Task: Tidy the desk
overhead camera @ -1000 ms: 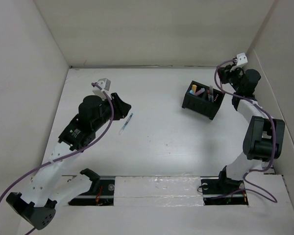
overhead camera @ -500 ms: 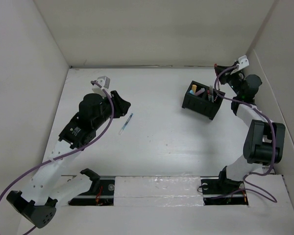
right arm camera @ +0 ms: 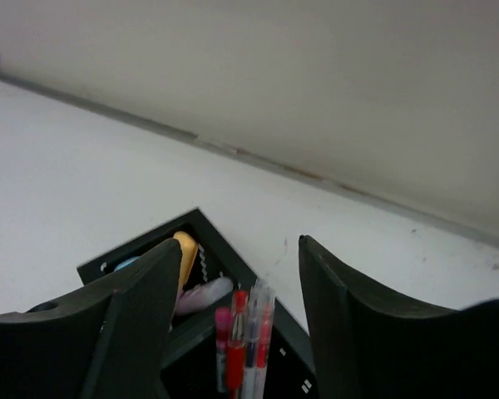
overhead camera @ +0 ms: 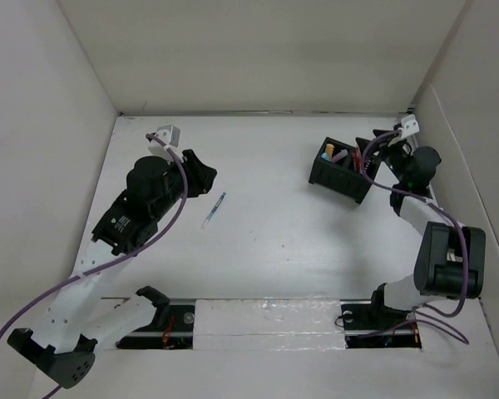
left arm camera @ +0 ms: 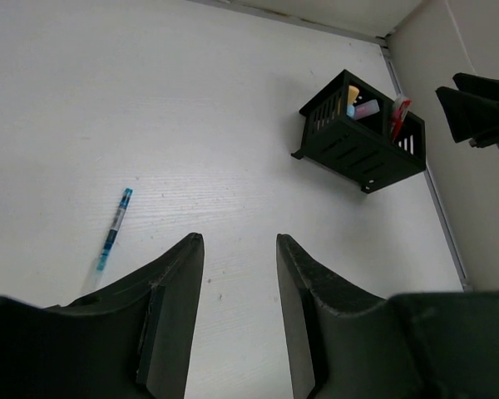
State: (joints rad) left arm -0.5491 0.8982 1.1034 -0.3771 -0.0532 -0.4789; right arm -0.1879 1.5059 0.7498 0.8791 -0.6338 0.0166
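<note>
Toward the far right corner of the white tabletop (overhead camera: 274, 249), a small black box (overhead camera: 343, 173) with slatted sides is seen standing upright, turned at an angle to the white walls (overhead camera: 258, 58). The tabletop is spread flat beneath the box and out from it on every side, and it is bordered by those walls behind the box, to its right and far to its left.

Several things are held inside the box. Red pens (right arm camera: 245, 341) are stood on end in one compartment. An orange-tipped item (right arm camera: 185, 249) and a pink item (right arm camera: 204, 293) are kept in the neighbouring compartment, which lies to the left of the pens in the right wrist view. What these two items are cannot be told.

The right end effector (right arm camera: 239, 245) is held just above the box, at its right side. Its fingers are spread wide apart and nothing is gripped between them; the red pens are seen directly below the gap.

The left end effector (left arm camera: 238, 245) is held well to the left of the box, above bare tabletop, and is pointed roughly toward it. Its fingers are parted and nothing is caught between them.

A blue pen (overhead camera: 214, 209) is laid flat and slanted on the tabletop, well apart from the box on its left. It is placed between the box and the left end effector, much nearer the latter, and is touched by neither end effector
</note>
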